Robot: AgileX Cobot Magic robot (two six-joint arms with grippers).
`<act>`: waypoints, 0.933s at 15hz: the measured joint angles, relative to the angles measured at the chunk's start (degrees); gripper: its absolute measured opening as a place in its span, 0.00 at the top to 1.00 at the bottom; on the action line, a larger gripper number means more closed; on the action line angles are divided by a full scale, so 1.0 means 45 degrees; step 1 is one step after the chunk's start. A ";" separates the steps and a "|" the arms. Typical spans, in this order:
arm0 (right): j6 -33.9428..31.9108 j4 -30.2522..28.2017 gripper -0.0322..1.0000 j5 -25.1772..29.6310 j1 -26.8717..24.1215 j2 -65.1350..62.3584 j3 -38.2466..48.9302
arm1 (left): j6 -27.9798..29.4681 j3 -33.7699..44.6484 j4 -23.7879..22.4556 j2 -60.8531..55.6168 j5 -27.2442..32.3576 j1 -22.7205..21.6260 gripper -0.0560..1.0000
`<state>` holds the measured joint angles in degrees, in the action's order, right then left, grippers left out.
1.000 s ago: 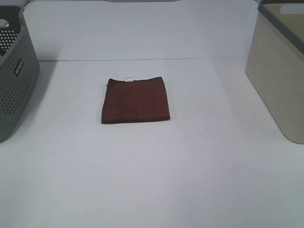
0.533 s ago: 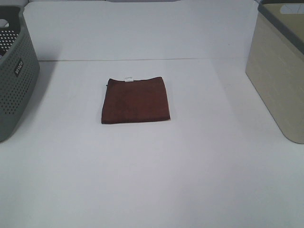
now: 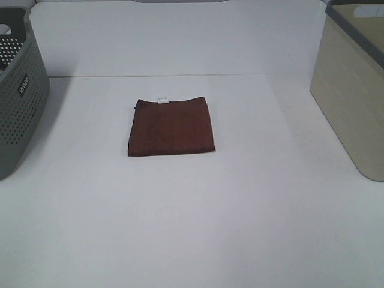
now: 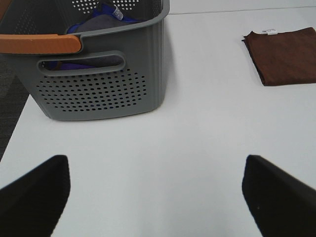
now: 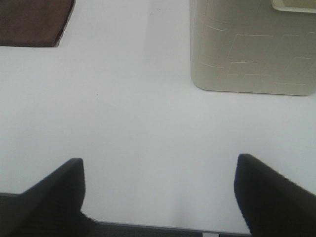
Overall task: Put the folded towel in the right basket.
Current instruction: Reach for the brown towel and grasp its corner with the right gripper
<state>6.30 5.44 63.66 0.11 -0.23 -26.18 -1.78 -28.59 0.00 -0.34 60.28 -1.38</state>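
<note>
The dark brown folded towel is lying flat near the middle of the counter, its white tag facing the far edge. The beige, grey-rimmed right basket is standing upright at the right edge.

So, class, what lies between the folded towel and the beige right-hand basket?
Only bare white table between towel and basket, clearest in the exterior high view.

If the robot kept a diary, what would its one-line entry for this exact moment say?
stage: pre-grasp | towel: folded, flat on table | right basket: beige, apart from towel | left gripper: open, empty | right gripper: open, empty
</note>
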 joint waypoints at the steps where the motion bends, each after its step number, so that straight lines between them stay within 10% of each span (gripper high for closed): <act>1: 0.0000 0.0000 0.19 0.0000 0.0000 0.0000 0.0000 | 0.0000 0.0000 0.0000 0.0000 0.0000 0.0000 0.11; 14: 0.0000 0.0000 0.19 0.0000 0.0000 0.0000 0.0000 | 0.0000 0.0000 0.0000 0.0000 0.0000 0.0000 0.11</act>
<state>6.30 5.44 63.66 0.11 -0.23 -26.18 -1.78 -28.59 0.00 -0.34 60.28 -1.38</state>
